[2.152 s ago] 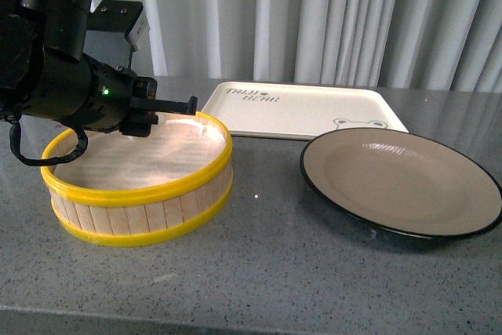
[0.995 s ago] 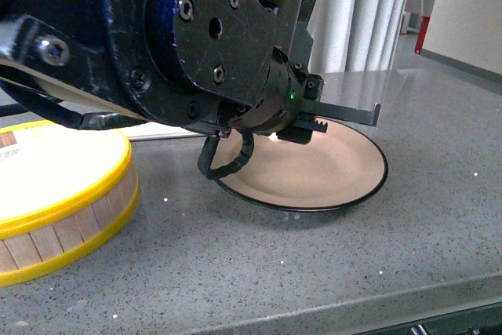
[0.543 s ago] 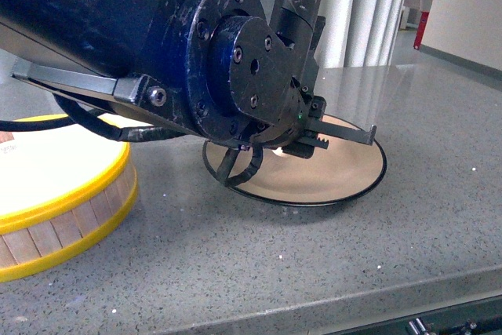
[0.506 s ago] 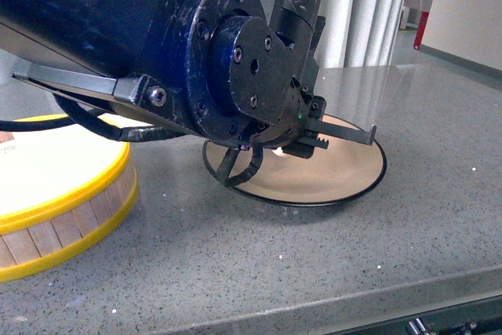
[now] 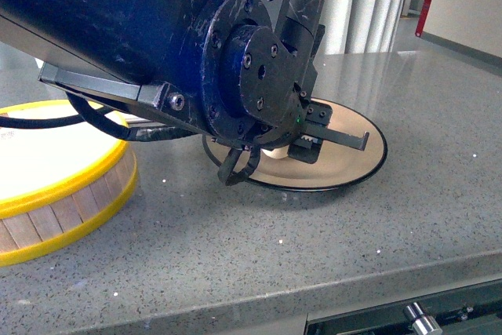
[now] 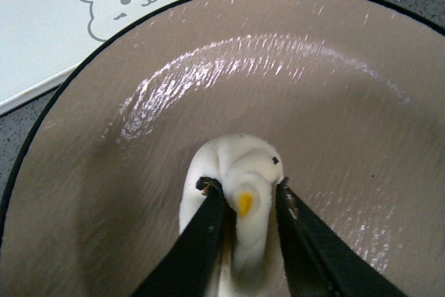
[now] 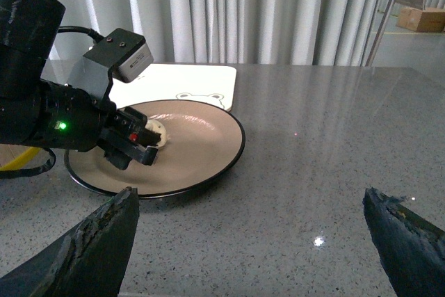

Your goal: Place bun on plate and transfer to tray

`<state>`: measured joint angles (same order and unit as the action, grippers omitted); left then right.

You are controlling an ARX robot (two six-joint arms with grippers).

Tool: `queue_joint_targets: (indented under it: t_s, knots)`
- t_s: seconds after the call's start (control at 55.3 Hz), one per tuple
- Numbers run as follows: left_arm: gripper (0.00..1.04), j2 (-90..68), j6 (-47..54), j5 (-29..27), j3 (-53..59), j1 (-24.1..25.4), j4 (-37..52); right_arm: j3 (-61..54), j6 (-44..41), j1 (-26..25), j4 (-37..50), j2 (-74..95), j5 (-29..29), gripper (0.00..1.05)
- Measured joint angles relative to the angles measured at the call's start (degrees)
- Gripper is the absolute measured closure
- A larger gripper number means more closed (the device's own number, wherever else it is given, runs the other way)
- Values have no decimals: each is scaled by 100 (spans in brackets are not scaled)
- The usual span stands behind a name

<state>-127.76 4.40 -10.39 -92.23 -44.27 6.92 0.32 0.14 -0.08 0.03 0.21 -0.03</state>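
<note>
Over the middle of the plate (image 6: 348, 102), the left pincer (image 6: 243, 196) pinches the bun (image 6: 236, 161) between its two fingers, seemingly resting it there, with the tray (image 6: 42, 33) just beyond the plate's rim and the right pincer (image 7: 248, 190) spread wide, empty, well apart from the plate.

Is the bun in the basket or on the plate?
At the plate: left fingers pinch the bun over its middle; whether it touches, cannot tell.
</note>
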Motion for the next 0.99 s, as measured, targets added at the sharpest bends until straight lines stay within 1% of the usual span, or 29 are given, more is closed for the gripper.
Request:
queue_joint_targets:
  t_s: [0.072,0.109,0.199,0.235,0.398,0.416,0.452,0.543,0.995]
  knots:
    - [60,-7,-17,0,-7,-2,-20,0,0,0,0,0,0,8]
    - [56,-7,-26,0,-9,-2,-26,0,0,0,0,0,0,8]
    - [42,-7,-138,98,-28,-7,-48,0,0,0,0,0,0,8]
    - [39,-7,-177,116,-39,-7,-63,0,0,0,0,0,0,8]
    - [5,26,-474,339,-76,-9,-190,0,0,0,0,0,0,8]
    - [5,39,-485,376,-76,-9,-221,0,0,0,0,0,0,8]
    - [7,63,-507,420,-74,-9,-238,0,0,0,0,0,0,8]
    - [7,120,-553,452,-68,-11,-236,0,0,0,0,0,0,8]
    - [7,319,-811,400,-81,-11,-125,2,0,0,0,0,-2,8]
